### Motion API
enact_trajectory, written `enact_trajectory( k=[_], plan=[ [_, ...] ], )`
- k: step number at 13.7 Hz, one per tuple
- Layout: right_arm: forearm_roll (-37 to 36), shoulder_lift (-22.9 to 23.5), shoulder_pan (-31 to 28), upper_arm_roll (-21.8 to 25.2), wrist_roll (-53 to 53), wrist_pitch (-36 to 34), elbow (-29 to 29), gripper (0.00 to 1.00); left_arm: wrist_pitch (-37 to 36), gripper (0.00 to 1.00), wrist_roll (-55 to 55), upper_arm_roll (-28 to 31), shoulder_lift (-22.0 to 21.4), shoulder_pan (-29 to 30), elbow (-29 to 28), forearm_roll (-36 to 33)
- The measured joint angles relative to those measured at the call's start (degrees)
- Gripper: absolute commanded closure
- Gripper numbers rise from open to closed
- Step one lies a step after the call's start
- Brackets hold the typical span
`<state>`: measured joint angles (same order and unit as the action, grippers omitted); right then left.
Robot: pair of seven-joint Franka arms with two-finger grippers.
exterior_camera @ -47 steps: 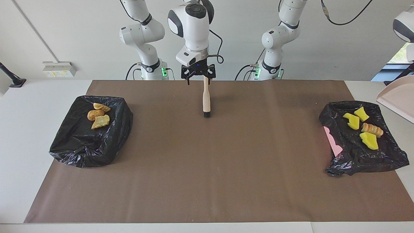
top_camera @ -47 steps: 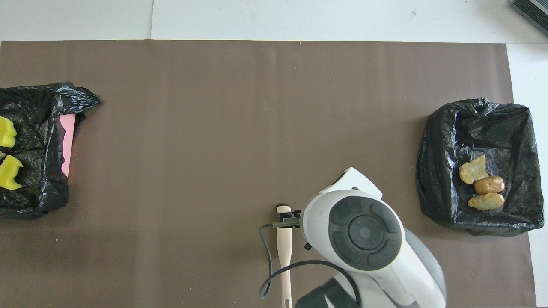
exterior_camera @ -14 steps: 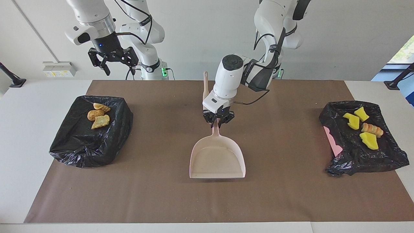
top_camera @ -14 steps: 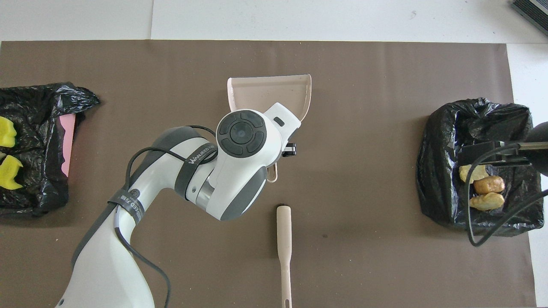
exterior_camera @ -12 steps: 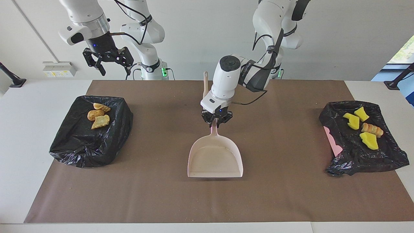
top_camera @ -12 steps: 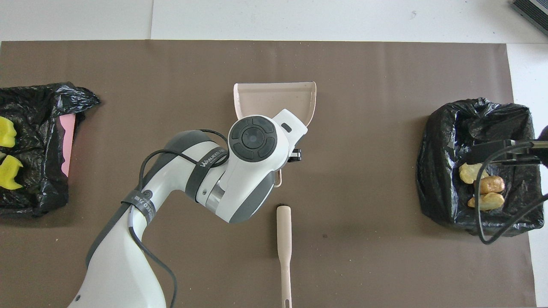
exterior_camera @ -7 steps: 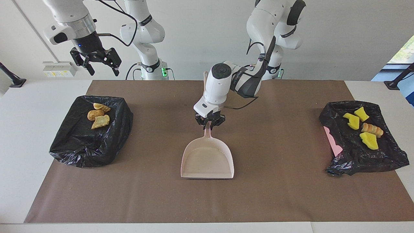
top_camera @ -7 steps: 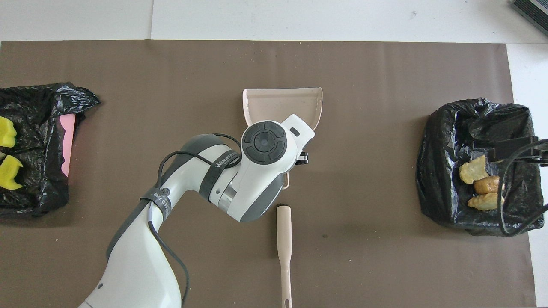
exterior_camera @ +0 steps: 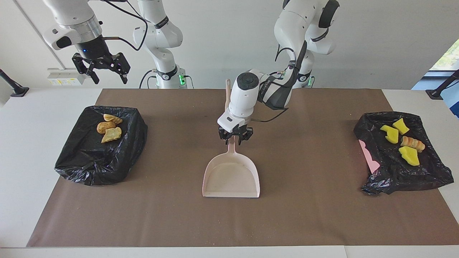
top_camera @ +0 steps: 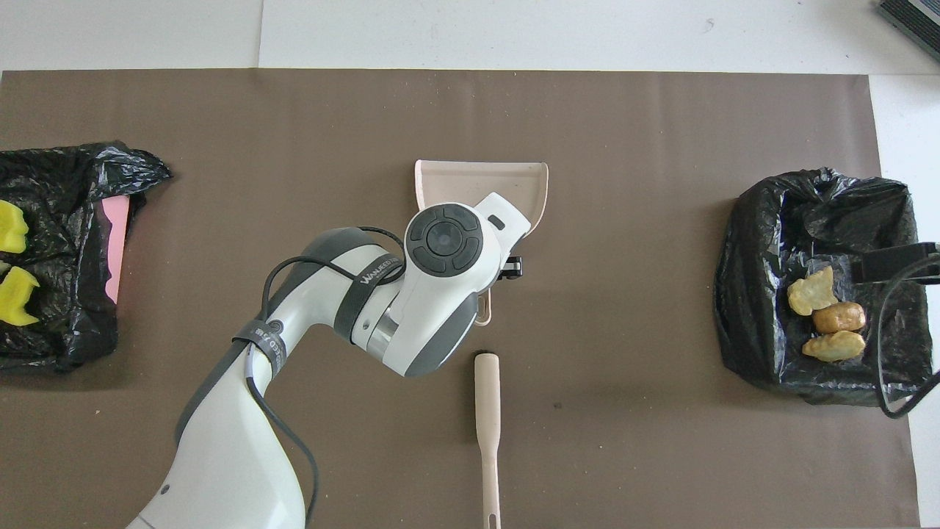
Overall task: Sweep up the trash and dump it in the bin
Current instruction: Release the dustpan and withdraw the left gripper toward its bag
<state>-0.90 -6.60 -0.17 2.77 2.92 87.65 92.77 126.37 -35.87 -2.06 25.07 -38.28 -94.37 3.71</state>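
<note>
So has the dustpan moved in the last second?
Yes. The dustpan has moved down and toward the right arm's end, nearer the bag with the bread chunks. The brush has stayed put.

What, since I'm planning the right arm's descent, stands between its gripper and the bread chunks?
Nothing visible does. The right gripper hangs open in the air over the black bag, and the three bread chunks lie uncovered in it.

The dustpan [exterior_camera: 231, 175] is lying mid-table, farther from the robots than the brush [top_camera: 487, 411], between two bags [exterior_camera: 100, 147] holding the trash [exterior_camera: 109, 128].
</note>
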Motion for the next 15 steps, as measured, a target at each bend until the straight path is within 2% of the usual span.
enact_trajectory(
  k=[2, 5, 10, 15],
  plan=[
    [-0.53, 0.01, 0.01, 0.0, 1.13, 0.09, -0.05, 0.0, -3.71, 0.0, 0.44, 1.52, -2.54, 0.62, 0.19, -0.15],
    [-0.51, 0.01, 0.22, 0.0, 1.15, -0.4, -0.09, 0.0, -14.18, 0.0, 4.55, 2.66, -8.62, 4.74, 0.18, -1.21],
    [-0.49, 0.01, 0.54, -0.01, 1.15, -0.96, -0.18, 0.0, -22.8, 0.0, 22.86, 2.99, -20.76, 17.63, -2.53, -1.57],
    [-0.48, 0.0, 0.67, -0.21, 0.21, -0.96, -0.25, 0.0, -32.48, 0.0, 38.27, 3.24, -28.73, 28.64, -0.49, -1.6]
  ],
)
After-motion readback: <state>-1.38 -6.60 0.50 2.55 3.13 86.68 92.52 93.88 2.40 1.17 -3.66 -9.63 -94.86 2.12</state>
